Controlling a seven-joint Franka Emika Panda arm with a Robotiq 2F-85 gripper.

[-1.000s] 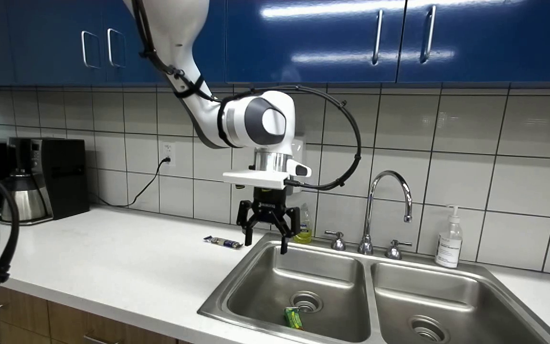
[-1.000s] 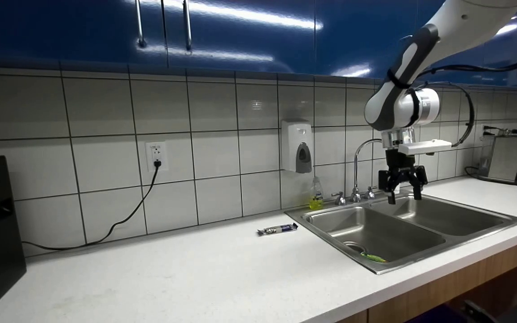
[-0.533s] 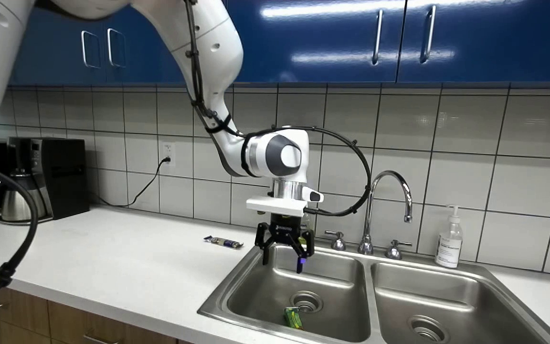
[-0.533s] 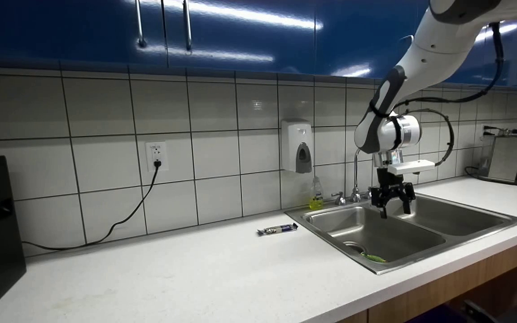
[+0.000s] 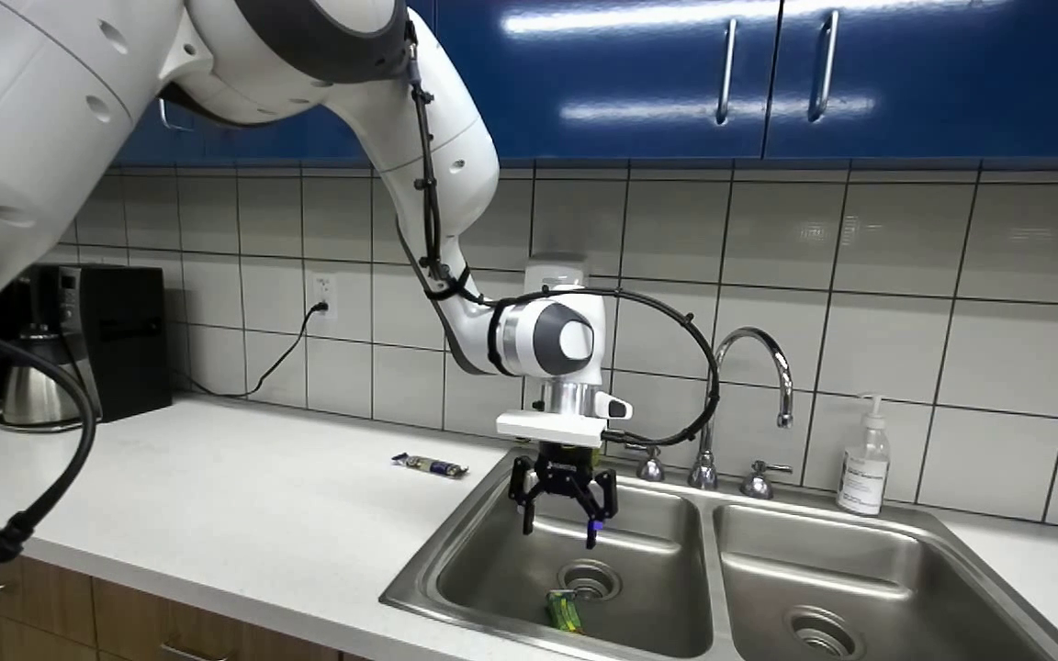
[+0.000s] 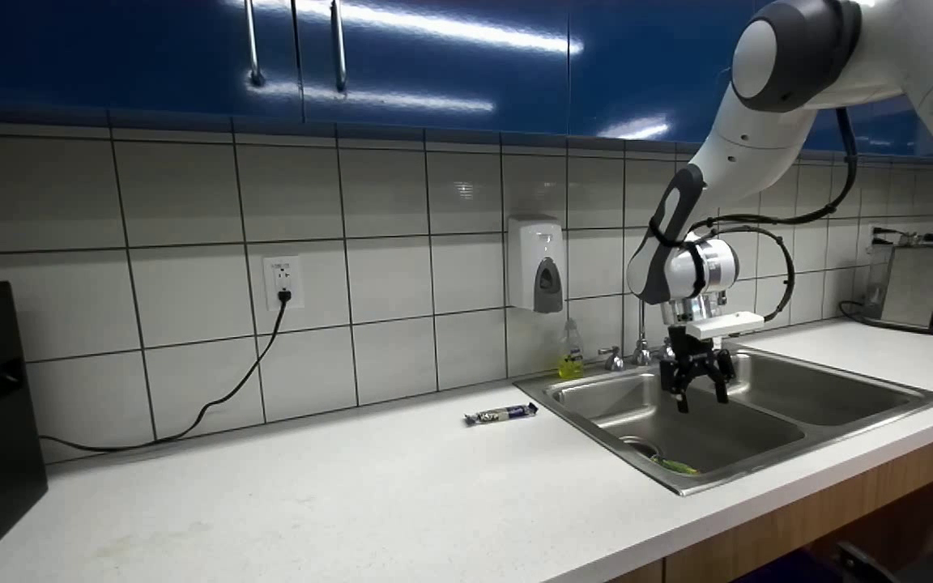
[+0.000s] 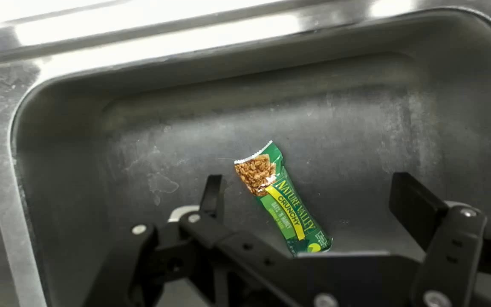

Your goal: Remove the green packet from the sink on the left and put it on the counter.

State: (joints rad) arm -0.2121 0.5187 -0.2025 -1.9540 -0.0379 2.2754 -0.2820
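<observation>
The green packet (image 5: pixel 565 611) is a granola bar wrapper lying flat in the left basin of the steel sink (image 5: pixel 451 542), near the drain. It also shows in an exterior view (image 6: pixel 676 466), partly hidden by the sink rim. In the wrist view the packet (image 7: pixel 286 204) lies slanted on the basin floor, its lower end hidden by the gripper body. My gripper (image 5: pixel 560 535) is open and empty over the left basin, above the packet and apart from it. In the wrist view my gripper (image 7: pixel 307 183) has its fingers spread, one on each side of the packet. The white counter (image 5: pixel 244 496) is left of the sink.
A wrapped bar (image 5: pixel 430 465) lies on the counter near the sink's left edge. The faucet (image 5: pixel 711 404) rises behind the sink, with a pump bottle (image 5: pixel 864 464) to its right and a yellow soap bottle (image 6: pixel 570 356) to its left. A black coffee machine (image 5: pixel 116 340) stands far left.
My gripper has come down and moved toward the wall, over the left basin. It has stayed open. The green packet has not moved.
</observation>
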